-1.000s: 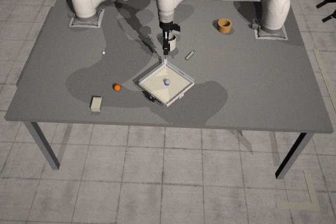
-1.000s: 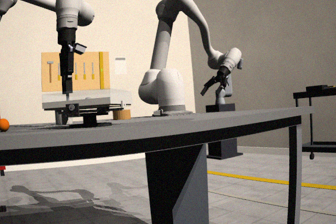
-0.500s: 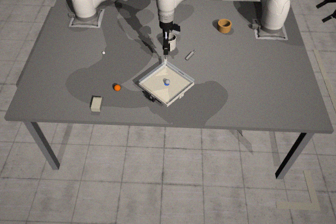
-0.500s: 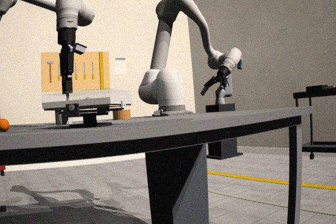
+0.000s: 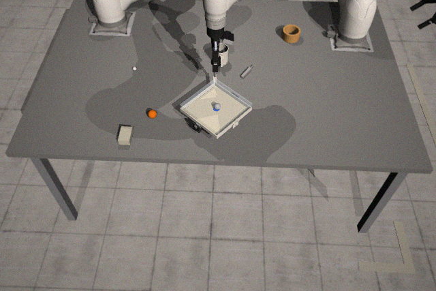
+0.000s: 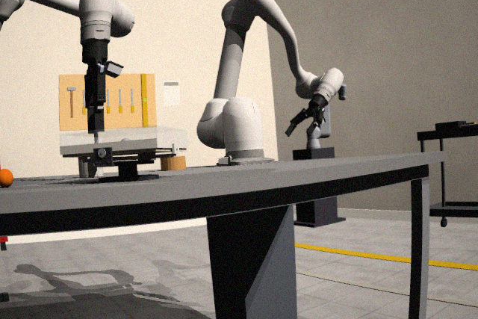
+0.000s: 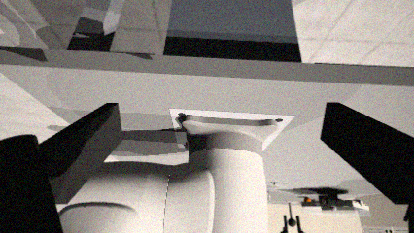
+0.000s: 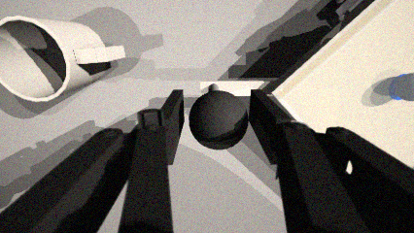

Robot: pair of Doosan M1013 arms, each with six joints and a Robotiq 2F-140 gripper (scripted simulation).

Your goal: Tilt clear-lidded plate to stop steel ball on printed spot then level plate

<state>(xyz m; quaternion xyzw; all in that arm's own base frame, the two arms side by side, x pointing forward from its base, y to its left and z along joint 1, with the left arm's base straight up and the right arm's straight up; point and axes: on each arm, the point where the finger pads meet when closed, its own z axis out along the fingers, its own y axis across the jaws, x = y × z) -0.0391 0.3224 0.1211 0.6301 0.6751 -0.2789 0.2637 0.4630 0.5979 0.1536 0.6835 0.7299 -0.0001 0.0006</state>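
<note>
The clear-lidded plate [image 5: 235, 118] [image 6: 111, 146] [image 8: 360, 63] sits on a low black stand and looks about level; a slight tilt cannot be ruled out. The steel ball [image 5: 216, 105] [image 8: 408, 86] rests over the blue printed spot [image 5: 215, 109] [image 8: 398, 94], whose edge shows beside it. A black round knob [image 8: 218, 118] stands at the plate's back corner. My right gripper [image 5: 214, 71] [image 6: 95, 131] [image 8: 217, 105] points down around the knob, partly open, with a narrow gap showing at the knob's left side. My left gripper [image 5: 415, 18] [image 6: 304, 128] [image 7: 221, 121] is wide open and empty, far from the plate.
A white mug [image 5: 224, 56] [image 8: 83, 44] stands close behind the right gripper. A grey marker-like piece [image 5: 246, 71] lies behind the plate. An orange-brown ring cup [image 5: 291, 35] [image 6: 173, 163] is farther back. An orange ball [image 5: 152, 114] [image 6: 5, 178], a beige block [image 5: 125, 135] and a small white ball [image 5: 134, 68] lie left.
</note>
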